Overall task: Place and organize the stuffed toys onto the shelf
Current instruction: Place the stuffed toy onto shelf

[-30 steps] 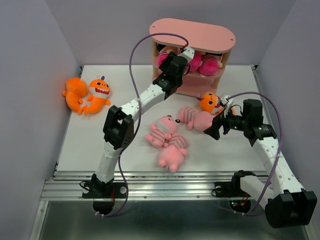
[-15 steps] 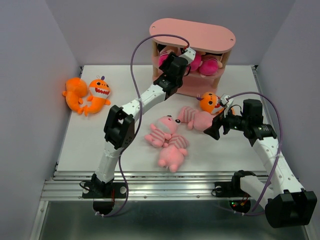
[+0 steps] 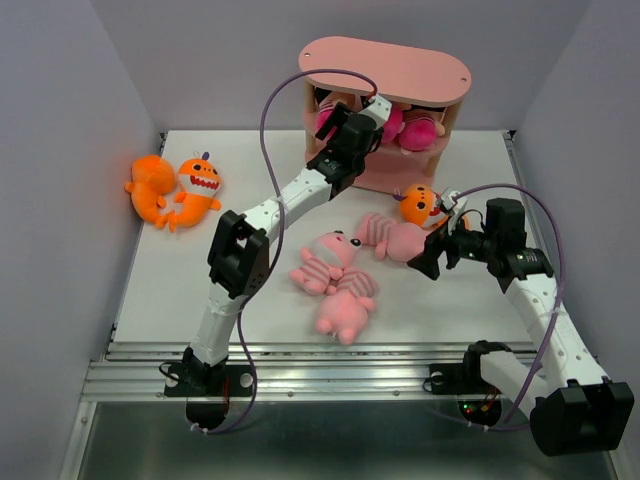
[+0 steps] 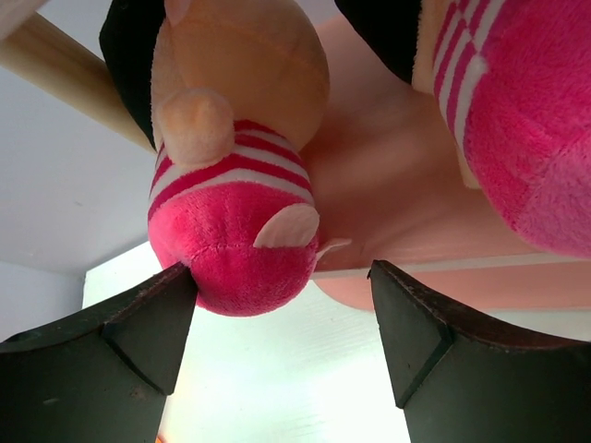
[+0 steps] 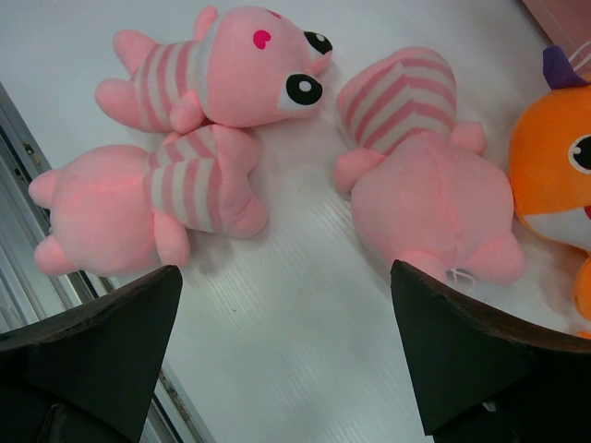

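The pink shelf (image 3: pixel 385 70) stands at the back of the table. Three black-haired dolls in magenta stripes lie on its middle tier (image 3: pixel 420 128). My left gripper (image 3: pixel 372 118) is open at that tier. In the left wrist view (image 4: pixel 282 314) one doll (image 4: pixel 235 212) hangs just above my left finger and a second doll (image 4: pixel 526 138) is at the right. My right gripper (image 3: pixel 425 262) is open and empty, well above the table beside a striped pink pig (image 3: pixel 390 235) and an orange monster (image 3: pixel 418 205). In the right wrist view (image 5: pixel 286 341) this pig (image 5: pixel 425 175) lies ahead right.
Two more pink pigs (image 3: pixel 325 262) (image 3: pixel 345 305) lie mid-table and show in the right wrist view (image 5: pixel 231 74) (image 5: pixel 148 198). Two orange monsters (image 3: pixel 198 180) (image 3: pixel 150 185) lie at the far left. The metal rail (image 3: pixel 300 370) runs along the near table edge.
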Tool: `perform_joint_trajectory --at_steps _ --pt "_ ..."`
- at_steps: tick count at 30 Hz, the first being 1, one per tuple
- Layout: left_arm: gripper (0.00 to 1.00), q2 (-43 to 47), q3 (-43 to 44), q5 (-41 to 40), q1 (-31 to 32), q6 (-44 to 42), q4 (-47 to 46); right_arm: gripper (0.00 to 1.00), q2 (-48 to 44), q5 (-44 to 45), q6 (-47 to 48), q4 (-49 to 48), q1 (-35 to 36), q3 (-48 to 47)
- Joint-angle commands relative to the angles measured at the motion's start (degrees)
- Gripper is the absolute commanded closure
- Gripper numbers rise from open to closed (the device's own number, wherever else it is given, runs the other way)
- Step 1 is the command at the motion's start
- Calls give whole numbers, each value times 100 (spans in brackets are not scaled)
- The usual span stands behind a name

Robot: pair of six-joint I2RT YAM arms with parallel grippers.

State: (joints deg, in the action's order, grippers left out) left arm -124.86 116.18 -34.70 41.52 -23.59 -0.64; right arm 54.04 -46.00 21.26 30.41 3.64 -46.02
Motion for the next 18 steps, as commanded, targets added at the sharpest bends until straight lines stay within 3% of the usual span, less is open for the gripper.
perform_joint_trajectory --at_steps 1,18 --pt "14 392 282 -2 14 232 29 0 -8 21 80 -229 -48 40" --pt "14 867 291 112 58 443 258 0 10 47 98 -229 -48 49"
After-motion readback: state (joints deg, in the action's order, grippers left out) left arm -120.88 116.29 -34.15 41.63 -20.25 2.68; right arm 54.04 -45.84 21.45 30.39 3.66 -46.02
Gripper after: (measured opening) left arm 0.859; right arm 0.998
